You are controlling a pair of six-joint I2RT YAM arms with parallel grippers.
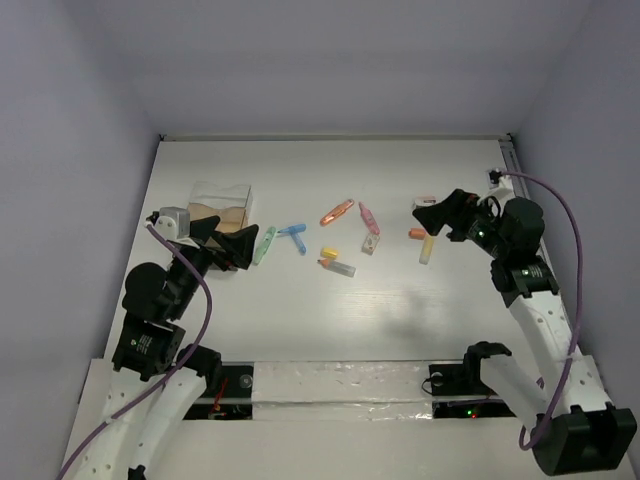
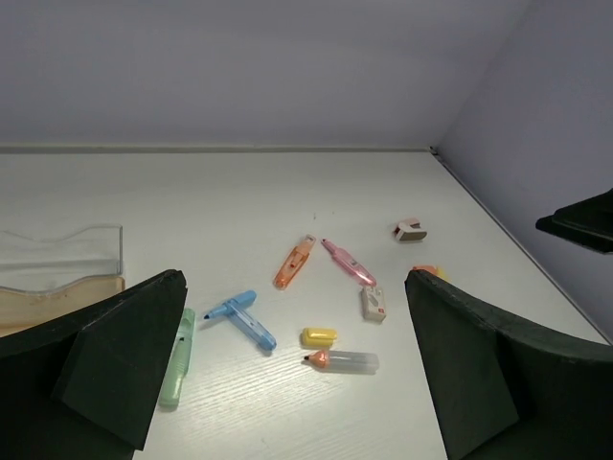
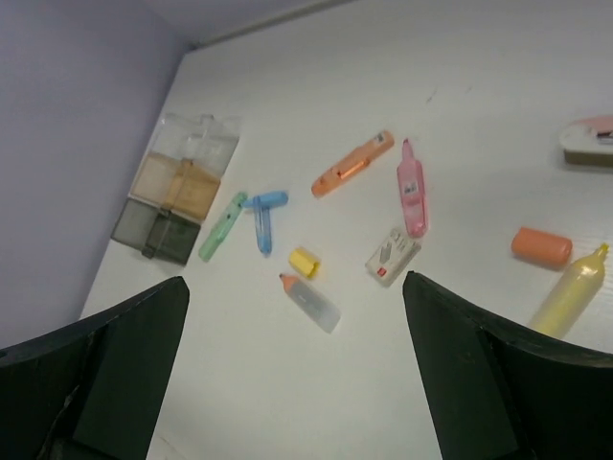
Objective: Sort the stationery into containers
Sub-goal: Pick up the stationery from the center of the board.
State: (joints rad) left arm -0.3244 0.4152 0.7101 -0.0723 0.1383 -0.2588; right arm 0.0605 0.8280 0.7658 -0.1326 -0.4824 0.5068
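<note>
**Stationery and container.** The stationery lies loose on the counter, in a band from centre-left to right. From the left:
- green highlighter (image 1: 264, 244)
- blue piece (image 1: 293, 235)
- yellow cap
- orange highlighter (image 1: 337, 212)
- clear marker (image 1: 338, 267) with an orange tip
- pink highlighter
- small white clip box (image 1: 370, 245)
- orange cap (image 1: 417, 234)
- yellow highlighter (image 1: 427, 249)
- white-and-pink piece (image 1: 424, 201), farthest to the right

The container (image 1: 222, 200) stands at the far left and has clear, tan and grey sections. No piece is visible inside it, so sorting has not begun.

**Tools.** The left tool (image 1: 222, 240) hangs just near of the container with its jaws fully spread and nothing held. The right tool (image 1: 437, 217) hovers over the right-hand cluster, equally wide and also holding nothing.

**Hazards.**
- The green highlighter and blue piece lie just beside each other. A closing finger on one is likely to shove the other.
- The orange cap and yellow highlighter are similarly crowded. The yellow cap and clear marker are also close together.
- Round barrels may roll when touched off-centre. Short caps may squirt out of the jaws.
- The container looks light. The left tool is close enough to push or tip it while descending.
- The right-hand pieces are well apart from the container. A long carry raises the chance of a drop, and both arms reaching toward the centre could collide.
</note>
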